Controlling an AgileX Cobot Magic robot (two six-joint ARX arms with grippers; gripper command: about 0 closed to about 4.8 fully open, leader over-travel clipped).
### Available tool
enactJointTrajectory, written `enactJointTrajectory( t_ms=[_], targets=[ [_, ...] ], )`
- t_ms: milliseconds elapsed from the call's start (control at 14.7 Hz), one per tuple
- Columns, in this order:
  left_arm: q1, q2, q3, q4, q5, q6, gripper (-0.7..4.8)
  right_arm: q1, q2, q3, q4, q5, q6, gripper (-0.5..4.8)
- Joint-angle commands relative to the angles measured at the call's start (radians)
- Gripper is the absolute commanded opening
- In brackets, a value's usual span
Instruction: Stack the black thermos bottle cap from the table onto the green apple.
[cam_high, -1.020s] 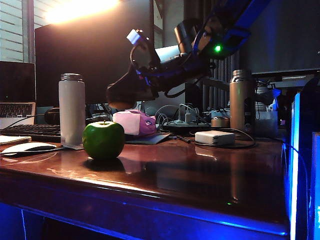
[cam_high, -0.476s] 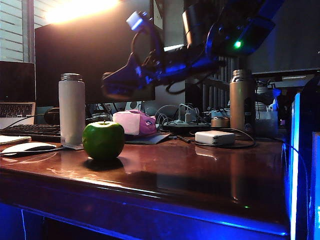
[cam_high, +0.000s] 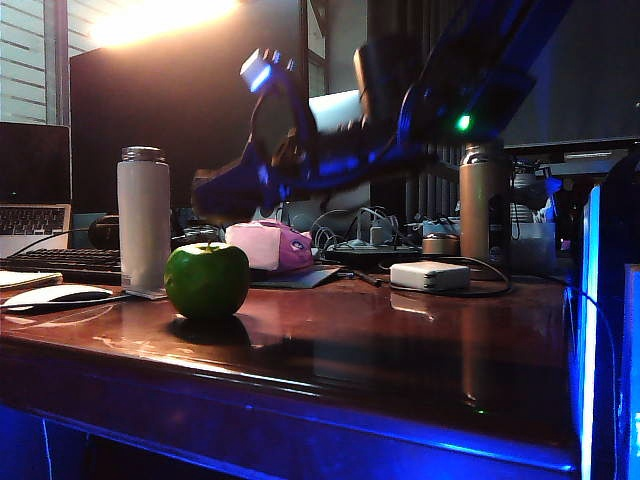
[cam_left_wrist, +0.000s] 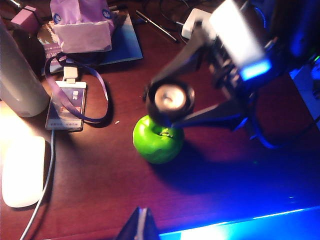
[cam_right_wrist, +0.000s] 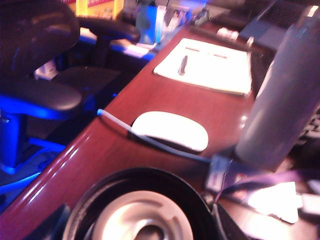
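Observation:
The green apple (cam_high: 207, 280) sits on the table (cam_high: 400, 340) near its front left. My right gripper (cam_high: 214, 196) hovers just above the apple, shut on the black thermos bottle cap (cam_high: 218, 190). From the left wrist view, the cap (cam_left_wrist: 170, 98) hangs open side up over the far edge of the apple (cam_left_wrist: 157, 145), clear of it. In the right wrist view the cap (cam_right_wrist: 145, 212) fills the space between the fingers. My left gripper (cam_left_wrist: 141, 227) stays near the table's front edge, its fingers together and holding nothing.
A white bottle (cam_high: 144, 215) stands left of the apple, with a mouse (cam_high: 55, 295) and keyboard (cam_high: 60, 262) further left. Behind are a pink bundle (cam_high: 268, 246), a white charger (cam_high: 430, 275), a bronze thermos (cam_high: 480, 200) and a lanyard card (cam_left_wrist: 66, 105).
My right arm has swung left with the cap, first rising, then dipping, and now holds it above the apple. The left arm has not moved.

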Motion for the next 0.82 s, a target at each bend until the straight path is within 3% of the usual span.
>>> enactJointTrajectory(
  t_ms=[68,816],
  targets=[
    [0.000,-0.002,0.004,0.013,0.005,0.001,-0.05,0.013,0.014,0.004,0.029,-0.001,0.005,2.83],
    [0.000,-0.002,0.004,0.013,0.005,0.001,-0.05,0.025,0.051,0.009,0.059,0.014,0.004,2.83]
  ],
)
